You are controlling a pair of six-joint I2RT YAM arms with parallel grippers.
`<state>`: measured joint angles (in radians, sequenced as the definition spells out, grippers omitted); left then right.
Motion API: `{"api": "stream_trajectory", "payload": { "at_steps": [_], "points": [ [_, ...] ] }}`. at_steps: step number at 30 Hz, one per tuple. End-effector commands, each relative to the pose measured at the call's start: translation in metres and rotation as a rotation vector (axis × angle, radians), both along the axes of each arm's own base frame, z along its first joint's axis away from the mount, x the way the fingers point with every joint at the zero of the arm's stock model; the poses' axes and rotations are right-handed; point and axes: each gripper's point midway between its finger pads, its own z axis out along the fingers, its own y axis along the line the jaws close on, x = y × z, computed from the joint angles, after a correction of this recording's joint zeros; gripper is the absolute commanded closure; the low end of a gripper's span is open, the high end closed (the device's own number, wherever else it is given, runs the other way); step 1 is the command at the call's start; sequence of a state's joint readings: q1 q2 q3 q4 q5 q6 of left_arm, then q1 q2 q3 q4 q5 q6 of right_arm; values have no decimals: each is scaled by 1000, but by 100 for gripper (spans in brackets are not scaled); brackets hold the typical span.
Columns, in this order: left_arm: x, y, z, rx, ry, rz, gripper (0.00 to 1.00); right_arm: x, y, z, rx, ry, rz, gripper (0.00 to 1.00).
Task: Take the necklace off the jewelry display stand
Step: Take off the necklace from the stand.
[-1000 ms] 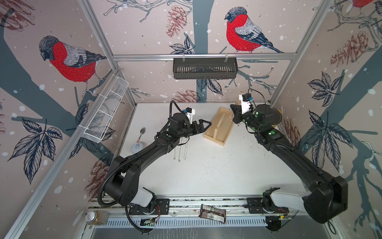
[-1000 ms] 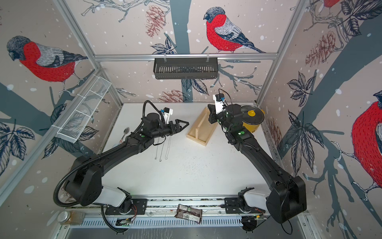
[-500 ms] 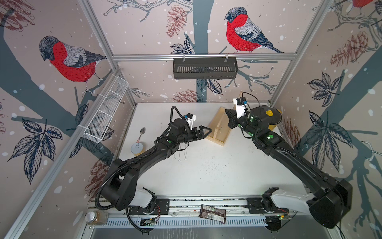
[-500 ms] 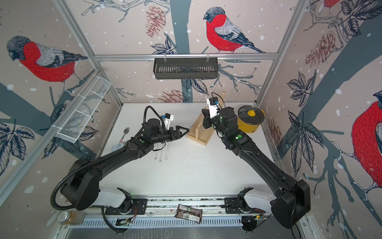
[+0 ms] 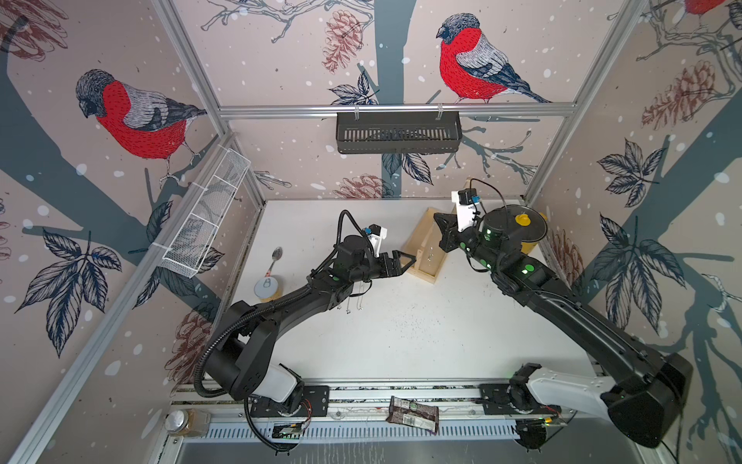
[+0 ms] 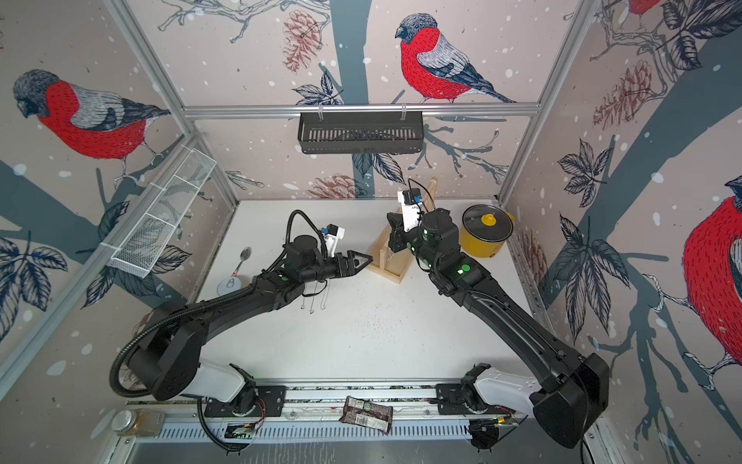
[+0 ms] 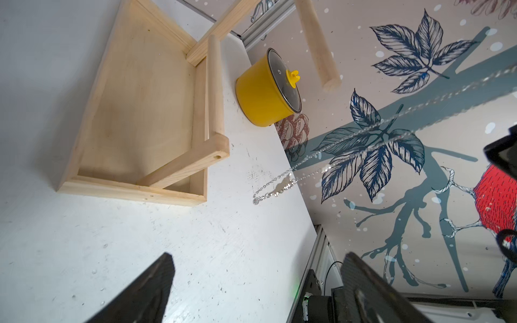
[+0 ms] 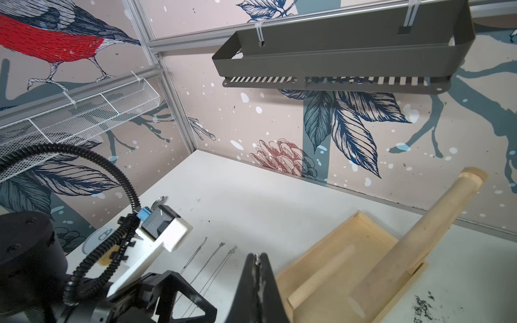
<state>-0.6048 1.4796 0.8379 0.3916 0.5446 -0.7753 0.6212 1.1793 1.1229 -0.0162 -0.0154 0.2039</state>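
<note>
We are gripping the necklace in the closed right pincer; its chain is dangling mid-frame in the left wrist view, seemingly clear of the stand and its crossbar. The left pincer is gaping empty. Removal is looking nearly done.

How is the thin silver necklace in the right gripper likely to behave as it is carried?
The necklace is probably floppy: its fine chain hangs in two strands from the shut right gripper. It likely weighs little, so the pendant end may swing. Its links could snag on the crossbar of the jewelry display stand.
</note>
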Motion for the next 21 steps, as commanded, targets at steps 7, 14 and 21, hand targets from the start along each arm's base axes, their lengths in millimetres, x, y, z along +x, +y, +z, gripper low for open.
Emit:
{"api": "stream_trajectory", "payload": {
  "at_steps": [7, 14, 21],
  "points": [
    [9, -21, 7, 13, -196, 7, 11, -1, 3, 18, 74, 36, -23, 97],
    [19, -27, 9, -29, -277, 44, 17, -5, 7, 27, 104, 41, -7, 97],
    [22, -32, 16, -103, -360, 57, 27, -7, 14, 34, 131, 53, 18, 97]
  ]
}}
